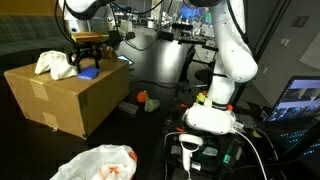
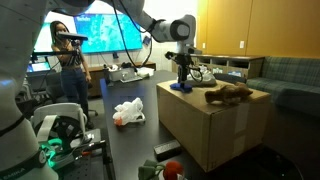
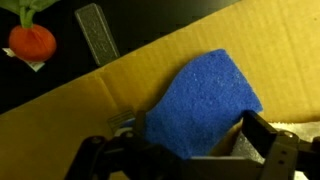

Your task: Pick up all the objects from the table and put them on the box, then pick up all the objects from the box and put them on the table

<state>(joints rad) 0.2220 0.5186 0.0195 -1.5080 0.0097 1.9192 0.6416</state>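
My gripper hangs open over the near end of the brown cardboard box. A blue square pad lies on the box top directly under it, between the two dark fingers. A cream-white cloth and a brown lump also rest on the box. On the black table lie the small orange-red item, the dark flat bar and the white plastic bag with red print.
The arm's white base stands on a separate cart beside the table. A white VR hand controller sits in front of it. A person stands by a monitor in the background, and a grey-green couch is behind the box.
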